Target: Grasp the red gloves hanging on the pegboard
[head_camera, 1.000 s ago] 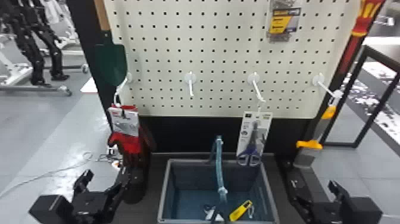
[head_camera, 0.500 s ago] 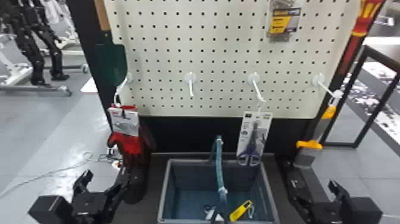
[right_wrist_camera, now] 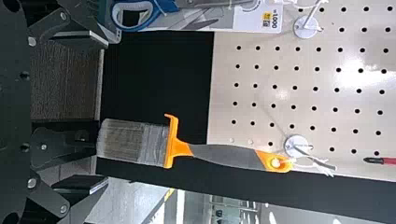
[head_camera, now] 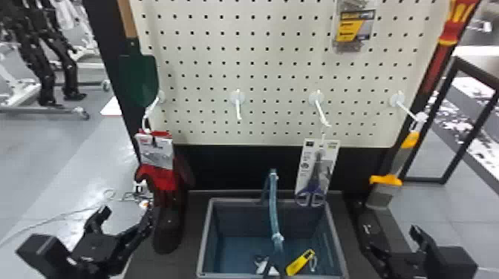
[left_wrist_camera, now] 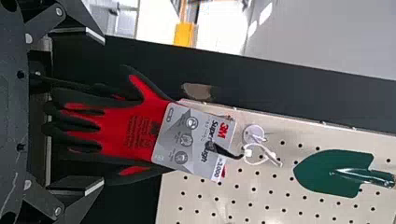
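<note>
head view: the red gloves (head_camera: 159, 174) hang from the leftmost hook (head_camera: 148, 113) of the pegboard (head_camera: 282, 66). their dark tips point down just beside the left wall of the bin (head_camera: 208, 230). the left gripper (head_camera: 122, 227) sits low at the left, claw released, with its inner finger just beside the glove tips. the right gripper (head_camera: 395, 237) is low at the right, well apart from the gloves, claw also released. above it the brush (head_camera: 390, 181) hangs from the 4th hook. the scissors (head_camera: 315, 174), in a card pack, hang from the 3rd hook over the bin. a green trowel (head_camera: 138, 79) hangs at the board's left edge, above the gloves.

left wrist view: the dark glove tips lie between the 2 spread fingers of the left gripper, and the red palms and grey card run on toward the hook. the fingers are not clenched on the gloves. i cannot tell whether either pad touches the fabric. the trowel hangs farther along the board.

right wrist view: the right gripper's 2 fingers stand spread apart. the brush hangs ahead of them against the board's black base, bristles toward the claw and orange end on its hook. the scissors show at the edge.
</note>
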You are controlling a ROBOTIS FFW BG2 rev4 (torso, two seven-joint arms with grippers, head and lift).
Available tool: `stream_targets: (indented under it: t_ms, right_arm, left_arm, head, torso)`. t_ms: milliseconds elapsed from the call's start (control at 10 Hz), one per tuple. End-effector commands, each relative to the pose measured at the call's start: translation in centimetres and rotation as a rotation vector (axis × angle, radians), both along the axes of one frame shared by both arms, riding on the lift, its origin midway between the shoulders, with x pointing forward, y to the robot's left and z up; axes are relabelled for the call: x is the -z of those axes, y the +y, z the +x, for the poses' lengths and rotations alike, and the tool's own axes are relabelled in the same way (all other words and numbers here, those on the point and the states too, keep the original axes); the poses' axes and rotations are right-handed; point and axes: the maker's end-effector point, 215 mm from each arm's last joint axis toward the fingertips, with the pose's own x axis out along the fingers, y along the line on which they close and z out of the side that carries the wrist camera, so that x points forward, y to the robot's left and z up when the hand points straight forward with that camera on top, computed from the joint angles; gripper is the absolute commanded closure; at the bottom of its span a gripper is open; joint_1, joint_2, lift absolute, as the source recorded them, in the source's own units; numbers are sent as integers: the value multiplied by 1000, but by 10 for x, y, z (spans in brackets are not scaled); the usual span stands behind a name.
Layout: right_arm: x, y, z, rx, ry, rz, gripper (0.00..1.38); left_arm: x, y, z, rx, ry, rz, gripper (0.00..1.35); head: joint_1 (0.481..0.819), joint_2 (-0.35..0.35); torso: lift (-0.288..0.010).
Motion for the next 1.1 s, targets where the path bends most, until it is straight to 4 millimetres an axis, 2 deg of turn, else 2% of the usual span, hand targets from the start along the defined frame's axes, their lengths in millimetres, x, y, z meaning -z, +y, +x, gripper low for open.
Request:
stream_targets:
  t_ms: [0,400,800,1000]
  right_arm:
    - [-1,0,0,-1,-2,1,257]
    - [-1,6,2,-20,-3,0,257]
    - [-2,12,4,-36,-4,-1,257]
    - [-1,13,5,-42,-3,0,257]
  left_arm:
    - [-5,24,14,40,-10,-15,236]
    - [-24,24,45,292,-5,-7,236]
    - [-48,44,73,365,26,46,236]
    - [-56,39,84,442,56,51,236]
  head:
    - [549,0]
    - [549,0]
    - [549,0]
    - [549,0]
  torso:
    - [-100]
    - [-100]
    - [-100]
    - [-100]
